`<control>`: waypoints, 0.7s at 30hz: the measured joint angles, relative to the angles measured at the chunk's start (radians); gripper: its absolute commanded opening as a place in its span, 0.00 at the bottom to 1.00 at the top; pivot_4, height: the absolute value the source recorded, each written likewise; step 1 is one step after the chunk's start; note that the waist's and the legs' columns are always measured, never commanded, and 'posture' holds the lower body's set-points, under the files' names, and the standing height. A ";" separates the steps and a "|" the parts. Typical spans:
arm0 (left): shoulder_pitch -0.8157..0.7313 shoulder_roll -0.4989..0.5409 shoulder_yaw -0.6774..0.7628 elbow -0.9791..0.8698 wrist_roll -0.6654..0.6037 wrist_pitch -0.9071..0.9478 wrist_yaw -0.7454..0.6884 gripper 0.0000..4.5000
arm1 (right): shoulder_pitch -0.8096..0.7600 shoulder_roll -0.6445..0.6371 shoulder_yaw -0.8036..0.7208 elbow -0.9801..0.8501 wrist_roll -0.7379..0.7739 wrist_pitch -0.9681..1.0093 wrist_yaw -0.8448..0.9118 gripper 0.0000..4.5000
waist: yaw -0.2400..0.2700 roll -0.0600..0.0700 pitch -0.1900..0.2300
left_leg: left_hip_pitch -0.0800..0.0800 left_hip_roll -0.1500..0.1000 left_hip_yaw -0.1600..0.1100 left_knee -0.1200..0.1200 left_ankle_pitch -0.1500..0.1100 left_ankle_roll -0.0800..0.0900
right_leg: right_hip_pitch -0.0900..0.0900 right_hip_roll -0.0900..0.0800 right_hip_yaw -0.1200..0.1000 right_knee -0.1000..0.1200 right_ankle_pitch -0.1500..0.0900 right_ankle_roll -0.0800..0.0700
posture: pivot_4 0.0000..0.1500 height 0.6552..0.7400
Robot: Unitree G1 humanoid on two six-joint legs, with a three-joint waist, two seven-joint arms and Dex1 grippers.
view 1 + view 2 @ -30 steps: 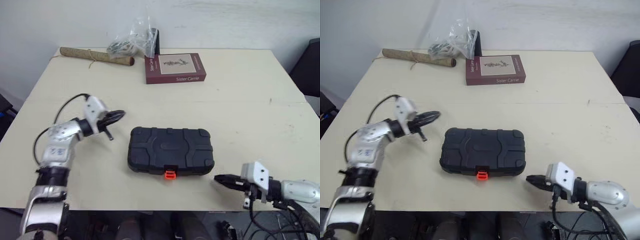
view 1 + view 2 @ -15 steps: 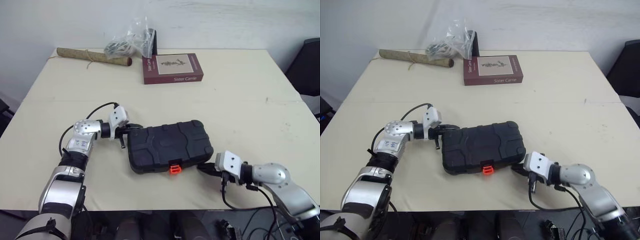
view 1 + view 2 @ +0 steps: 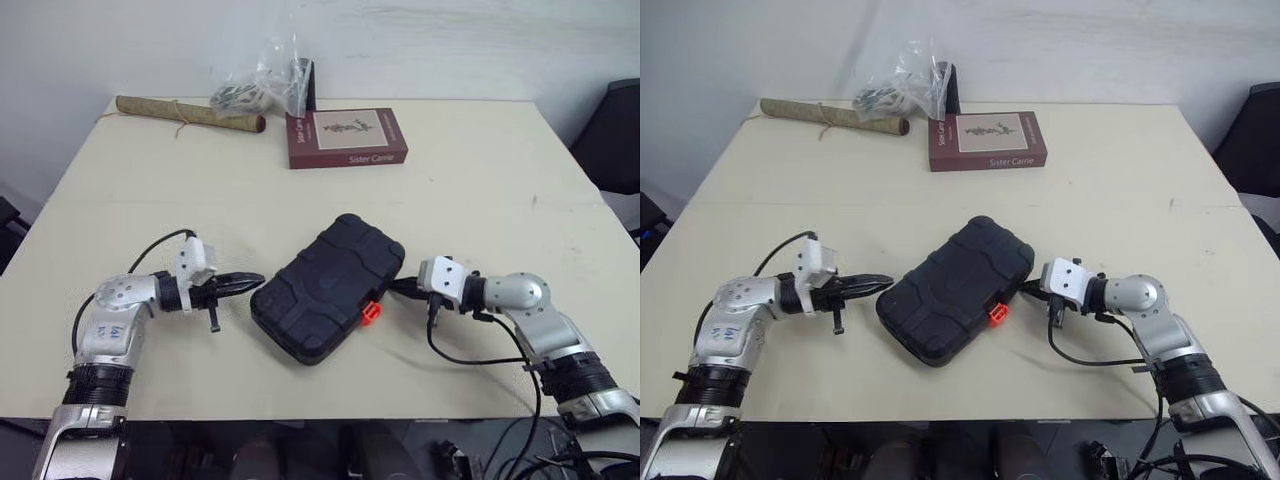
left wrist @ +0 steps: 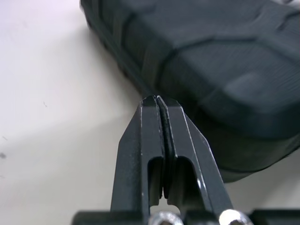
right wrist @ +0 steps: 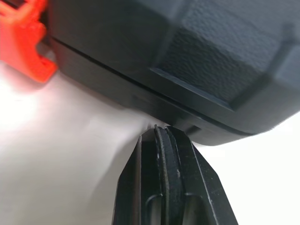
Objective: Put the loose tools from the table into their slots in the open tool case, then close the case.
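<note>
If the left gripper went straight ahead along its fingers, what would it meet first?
The black tool case: the left gripper, fingers shut, points at the case's side wall from close by. Whether it touches the case yet is unclear.

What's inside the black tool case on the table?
Nothing can be seen: the tool case lies shut, orange latch at its edge, so its contents are hidden.

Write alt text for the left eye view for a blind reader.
A closed black case with an orange latch lies at an angle on a table, the shut left tool near one end and the shut right tool near the latch side. A book, a roll and a plastic bag sit at the far edge.
</note>
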 measured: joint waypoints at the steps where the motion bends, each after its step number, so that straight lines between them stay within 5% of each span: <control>1: -0.009 0.000 0.020 -0.016 -0.028 0.020 0.005 0.00 | 0.025 -0.003 -0.023 -0.012 0.011 0.001 0.000 0.00 | 0.004 0.000 0.000 | -0.001 0.000 -0.001 0.000 0.000 0.000 | 0.000 -0.001 -0.001 0.000 0.000 0.000 | 1.00 1.00; 5: -0.072 0.003 0.000 -0.143 -0.092 0.139 0.001 0.00 | 0.218 -0.063 -0.142 -0.179 0.126 0.081 0.022 0.00 | 0.025 0.001 0.000 | -0.004 -0.001 -0.002 0.001 -0.003 0.002 | 0.000 -0.001 -0.002 -0.003 0.000 0.000 | 1.00 1.00; 10: -0.179 -0.085 -0.188 -0.187 -0.039 0.166 -0.019 0.00 | 0.416 -0.067 -0.252 -0.544 0.286 0.263 -0.036 0.00 | 0.021 0.003 0.001 | -0.003 -0.001 -0.001 0.002 -0.002 0.002 | 0.000 0.001 0.000 -0.003 0.001 0.002 | 1.00 1.00; 15: -0.301 -0.178 -0.344 -0.002 0.112 0.032 -0.038 0.00 | 0.475 -0.008 -0.245 -0.751 0.306 0.388 -0.150 0.00 | 0.013 0.003 0.001 | -0.002 0.000 0.001 0.000 -0.001 0.000 | -0.002 0.005 0.002 -0.002 0.001 0.001 | 1.00 1.00; 21: -0.406 -0.253 -0.394 0.190 0.188 -0.054 -0.051 0.00 | 0.432 0.009 -0.197 -0.761 0.257 0.438 -0.189 0.00 | 0.022 0.003 0.001 | -0.003 -0.001 0.001 0.001 -0.002 0.001 | -0.001 0.004 0.003 -0.004 0.001 0.001 | 1.00 1.00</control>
